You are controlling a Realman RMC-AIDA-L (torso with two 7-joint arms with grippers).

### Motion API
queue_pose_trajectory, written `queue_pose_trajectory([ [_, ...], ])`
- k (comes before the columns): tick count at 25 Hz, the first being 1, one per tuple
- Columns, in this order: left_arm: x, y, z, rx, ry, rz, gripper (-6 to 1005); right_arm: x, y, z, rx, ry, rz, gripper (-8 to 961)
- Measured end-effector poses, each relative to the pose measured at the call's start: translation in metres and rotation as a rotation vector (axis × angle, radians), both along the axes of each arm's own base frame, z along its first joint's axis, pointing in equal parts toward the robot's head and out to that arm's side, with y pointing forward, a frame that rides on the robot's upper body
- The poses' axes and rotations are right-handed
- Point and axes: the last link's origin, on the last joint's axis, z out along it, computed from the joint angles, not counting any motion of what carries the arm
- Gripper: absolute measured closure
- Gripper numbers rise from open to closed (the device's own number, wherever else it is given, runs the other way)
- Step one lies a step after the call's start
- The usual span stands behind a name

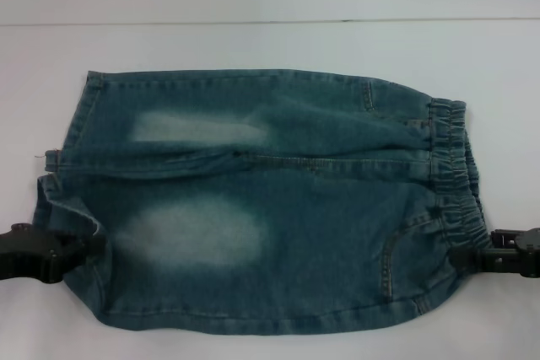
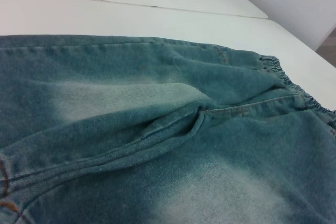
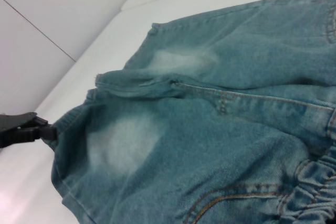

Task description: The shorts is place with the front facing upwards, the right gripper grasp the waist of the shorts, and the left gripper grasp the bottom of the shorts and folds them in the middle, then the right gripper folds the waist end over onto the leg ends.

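Where the white table (image 1: 270,44) fills the head view, the denim shorts (image 1: 270,208) lie flat across its middle, the waist toward the robot's right and the leg ends toward its left. They are blue-green denim with 2 pale faded patches, 1 on each leg panel. The elastic waistband (image 1: 456,174) is gathered into tight ruffles, and tan stitching outlines a curved pocket seam (image 3: 236,192) just beside it. A raised crease (image 2: 173,129) runs lengthwise between the 2 legs, ending where the inseam opens at the leg ends. The hem edge (image 1: 76,124) shows a narrow stitched border.

The left gripper (image 1: 80,246) is at the near leg hem, its black fingers pinching the fabric edge; the right wrist view shows the same black tip (image 3: 44,129) touching that hem corner. The right gripper (image 1: 472,259) meets the near end of the waistband, its dark fingers open at the gathered elastic. Both arms enter low from the frame sides.
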Motion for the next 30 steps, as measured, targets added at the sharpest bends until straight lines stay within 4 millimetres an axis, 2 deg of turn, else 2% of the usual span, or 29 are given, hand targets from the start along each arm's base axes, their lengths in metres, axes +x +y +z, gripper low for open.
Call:
queue_pose_trajectory([
  [2,0.000,0.000,0.000,0.000,0.000,0.000,985,0.000,0.001,0.000,-0.001,-0.011,0.003,74],
  [14,0.001,0.001,0.000,0.000,-0.002,-0.004,985,-0.002,0.007,-0.005,-0.008,-0.032,0.004,500],
  [19,0.003,0.003,0.002,0.017,-0.012,-0.008,985,-0.004,0.011,-0.002,0.005,-0.012,-0.024,748],
  [24,0.004,0.005,0.008,0.060,-0.037,-0.015,986,-0.005,0.014,0.004,0.041,0.023,-0.054,820],
  [30,0.002,0.010,0.025,0.206,-0.092,0.003,986,-0.013,0.023,0.015,0.134,0.130,-0.078,907],
])
